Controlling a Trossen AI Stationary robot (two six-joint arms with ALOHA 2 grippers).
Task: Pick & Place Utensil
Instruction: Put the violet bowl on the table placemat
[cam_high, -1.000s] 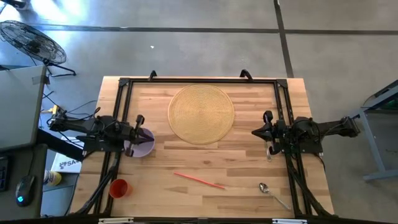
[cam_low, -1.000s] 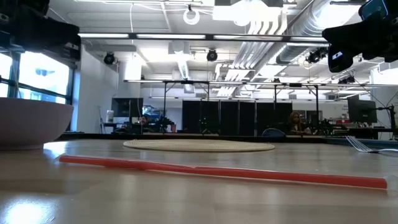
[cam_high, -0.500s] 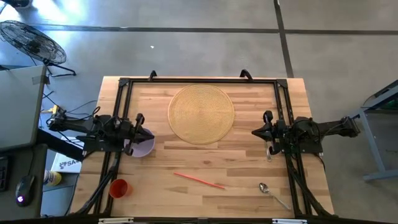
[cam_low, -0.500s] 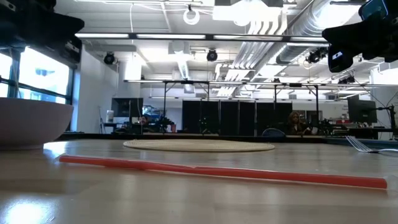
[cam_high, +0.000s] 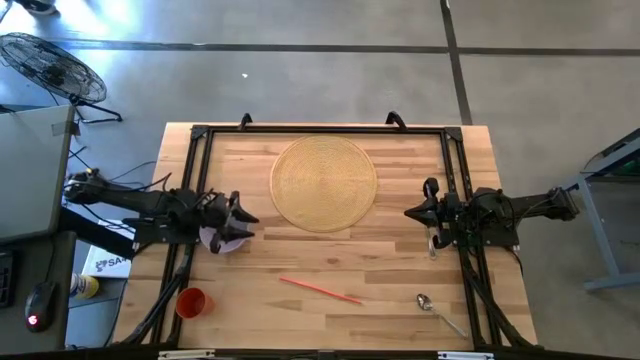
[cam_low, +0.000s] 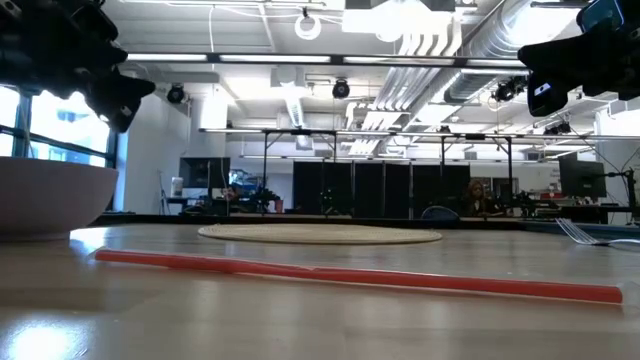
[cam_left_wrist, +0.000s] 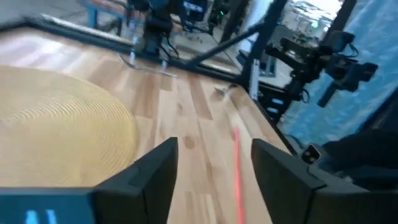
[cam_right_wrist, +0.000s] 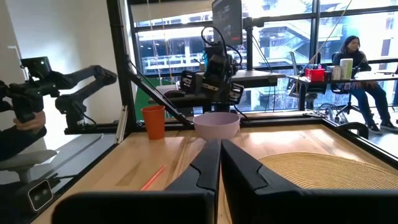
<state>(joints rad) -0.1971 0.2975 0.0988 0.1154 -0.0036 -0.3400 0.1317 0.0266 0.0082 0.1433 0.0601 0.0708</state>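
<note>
Red straw (cam_high: 320, 290) lies flat on the wood; my left gripper (cam_high: 243, 217), fingers apart and empty above the bowl (cam_high: 222, 240), may skid off it. Right gripper (cam_high: 410, 211) waits closed.

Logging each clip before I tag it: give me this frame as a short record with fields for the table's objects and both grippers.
surface: light wooden table
mat: round woven straw placemat, at the far middle
bowl: pale purple bowl, left side, partly under the left arm
cup: small orange cup, near left corner
straw: thin red straw, lying flat near the front middle
spoon: metal spoon, near right
fork: metal fork, lying below the right arm
left gripper: over the bowl, open, empty
right gripper: right of the placemat, shut, empty
</note>
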